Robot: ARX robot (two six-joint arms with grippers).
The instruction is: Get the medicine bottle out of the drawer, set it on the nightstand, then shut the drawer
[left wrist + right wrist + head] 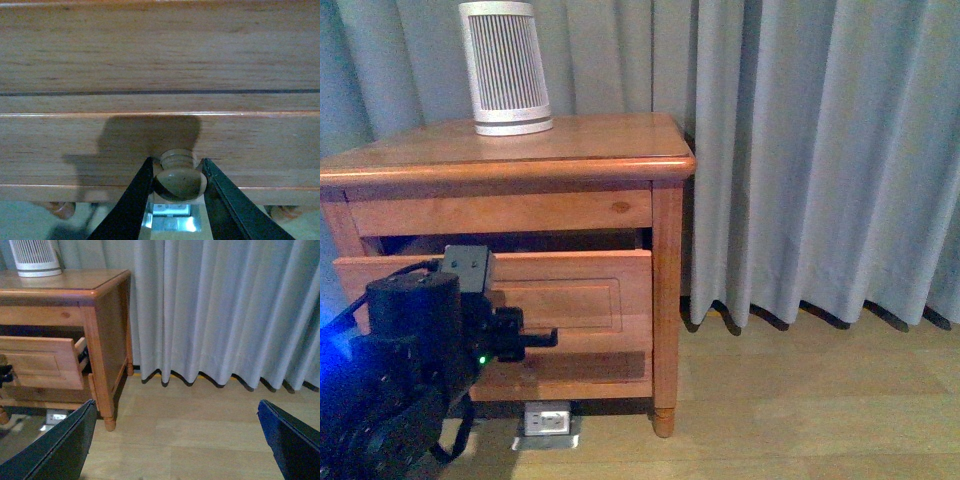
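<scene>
While reaching in low at the nightstand (600,140) front, pinches one round knob (179,176) with the left gripper (178,167), two black fingers (132,200) pressed against the knob's sides. One drawer (600,275) pulled partway out of the nightstand, inside dark; medicine bottle not to be made out. On the nightstand top, toward its back left: one white slatted device (506,65). Under the nightstand: one white socket (548,420). Behind and right of the nightstand: one grey curtain (800,150). Further right of the nightstand, above wooden floor (200,445): right gripper (175,405), two dark fingers (55,450) spread wide, nothing between them.
</scene>
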